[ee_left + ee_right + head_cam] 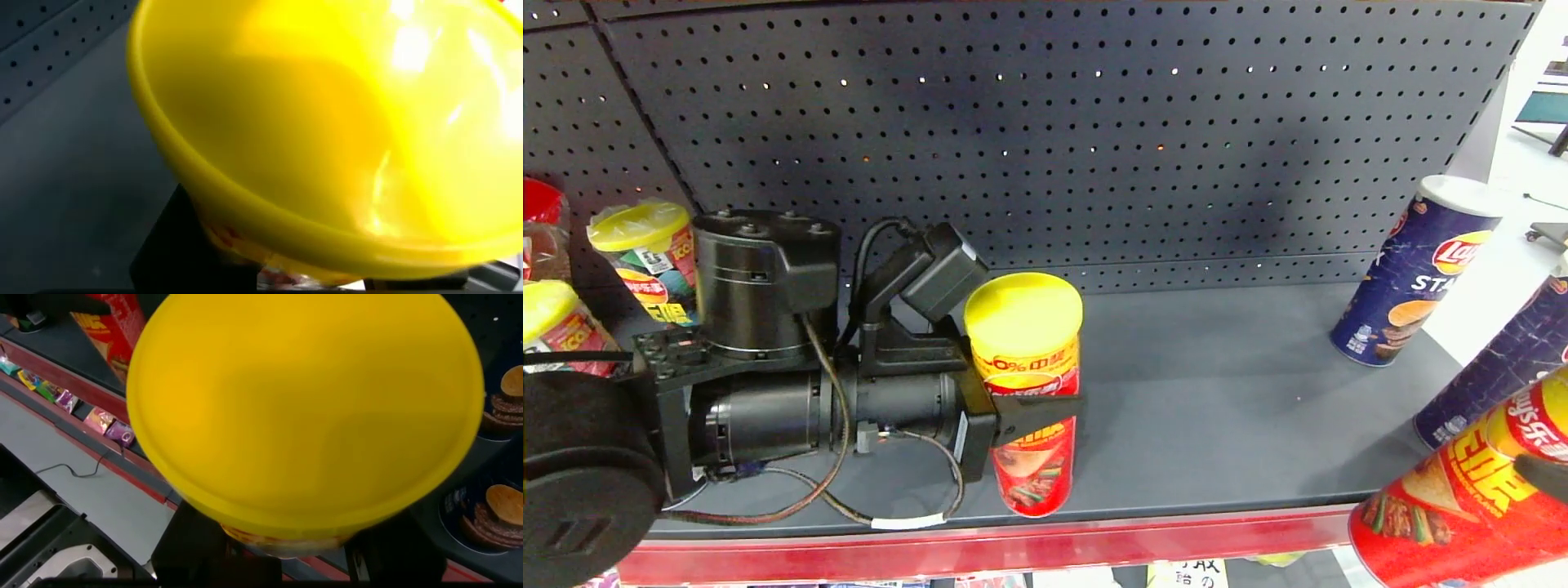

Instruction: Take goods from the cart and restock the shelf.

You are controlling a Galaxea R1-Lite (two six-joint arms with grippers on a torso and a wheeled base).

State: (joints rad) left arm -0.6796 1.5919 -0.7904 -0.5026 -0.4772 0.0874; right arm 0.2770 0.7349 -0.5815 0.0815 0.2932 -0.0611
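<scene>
My left pincer [1036, 410] is clamped on the red can [1023, 327], which stands upright at the front edge of the shelf [1217, 408]. This is the placing step; next, I judge: let go and back straight out. My right pincer [1543, 478] clamps a second can [1445, 506] off the shelf's right front.

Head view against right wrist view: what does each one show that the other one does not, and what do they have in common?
Head view adds: the yellow-lidded cans at far left, and the yellow top of the standing red can in the left end effector. Right wrist view adds: the yellow lid of the tilted red can, and a cable on the floor below. Shared: the red shelf edge and the blue cans.
</scene>
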